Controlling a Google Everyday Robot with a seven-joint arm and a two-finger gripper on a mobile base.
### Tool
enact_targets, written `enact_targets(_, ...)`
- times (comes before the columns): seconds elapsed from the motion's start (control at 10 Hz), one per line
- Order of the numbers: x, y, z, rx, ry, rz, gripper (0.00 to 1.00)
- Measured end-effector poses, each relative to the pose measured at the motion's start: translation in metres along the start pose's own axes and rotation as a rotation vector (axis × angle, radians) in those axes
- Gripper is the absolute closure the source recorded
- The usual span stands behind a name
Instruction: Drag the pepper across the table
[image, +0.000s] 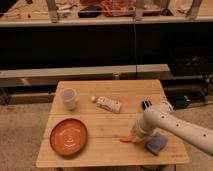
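Note:
The pepper is a small orange tapered shape lying on the light wooden table, right of centre near the front. Only its left tip shows; the rest is hidden under the arm. My gripper is down at the table right over the pepper, at the end of the white arm that comes in from the lower right. Its fingers are hidden by the wrist.
A round orange plate lies at the front left. A clear plastic cup stands at the back left. A small white bottle lies on its side in the middle. A blue sponge lies just right of the gripper.

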Motion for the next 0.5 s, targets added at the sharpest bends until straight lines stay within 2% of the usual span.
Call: enact_targets(0.5,0.0065,-0.0082,0.0001,0.007,-0.002,0.014,1.00)
